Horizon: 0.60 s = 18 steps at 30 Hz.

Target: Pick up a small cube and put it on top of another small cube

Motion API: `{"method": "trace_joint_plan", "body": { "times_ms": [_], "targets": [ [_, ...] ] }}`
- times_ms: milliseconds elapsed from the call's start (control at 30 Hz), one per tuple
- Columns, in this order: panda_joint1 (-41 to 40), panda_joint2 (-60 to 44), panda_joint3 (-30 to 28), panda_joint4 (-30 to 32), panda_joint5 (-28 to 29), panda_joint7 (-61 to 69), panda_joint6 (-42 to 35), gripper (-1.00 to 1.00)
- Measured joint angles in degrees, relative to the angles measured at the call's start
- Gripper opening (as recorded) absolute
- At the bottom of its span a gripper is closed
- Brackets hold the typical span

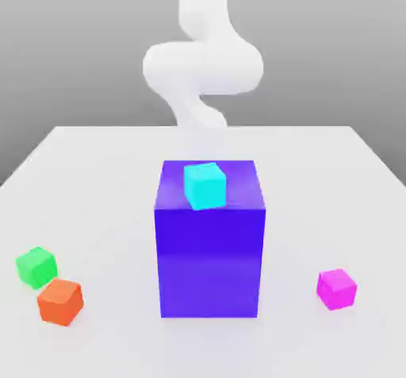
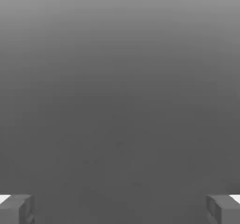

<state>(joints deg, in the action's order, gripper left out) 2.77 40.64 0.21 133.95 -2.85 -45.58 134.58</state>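
Observation:
The small magenta-pink cube (image 1: 337, 288) rests on the white table (image 1: 103, 178) near the front, on the exterior view's right. Far across on the exterior view's left sits the small green cube (image 1: 36, 267), also on the table. My white arm (image 1: 202, 59) rises behind the table's far edge, well away from both cubes. In the hand view my gripper (image 2: 120, 210) is open, its two grey fingertips (image 2: 17, 210) standing far apart with nothing between them, and only a plain grey backdrop lies ahead of it.
A big blue-purple block (image 1: 210, 250) stands mid-table between the two small cubes, with a cyan cube (image 1: 205, 185) on its top. An orange cube (image 1: 60, 301) sits touching or nearly touching the green cube on its front side.

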Motion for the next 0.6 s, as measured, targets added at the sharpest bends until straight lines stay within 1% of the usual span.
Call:
{"method": "trace_joint_plan", "body": {
  "times_ms": [200, 367, 500, 600],
  "targets": [
    [6.12, -12.77, 2.44, 5.24, -6.12, -0.03, 6.65, 0.0],
    [10.2, -23.03, 6.23, 9.5, -8.96, -1.59, 12.13, 0.0],
    [12.68, -31.17, 9.96, 13.0, -8.58, -4.74, 16.79, 0.0],
    [14.8, -37.26, 12.67, 15.7, -5.64, -8.99, 20.45, 0.0]
  ]
}}
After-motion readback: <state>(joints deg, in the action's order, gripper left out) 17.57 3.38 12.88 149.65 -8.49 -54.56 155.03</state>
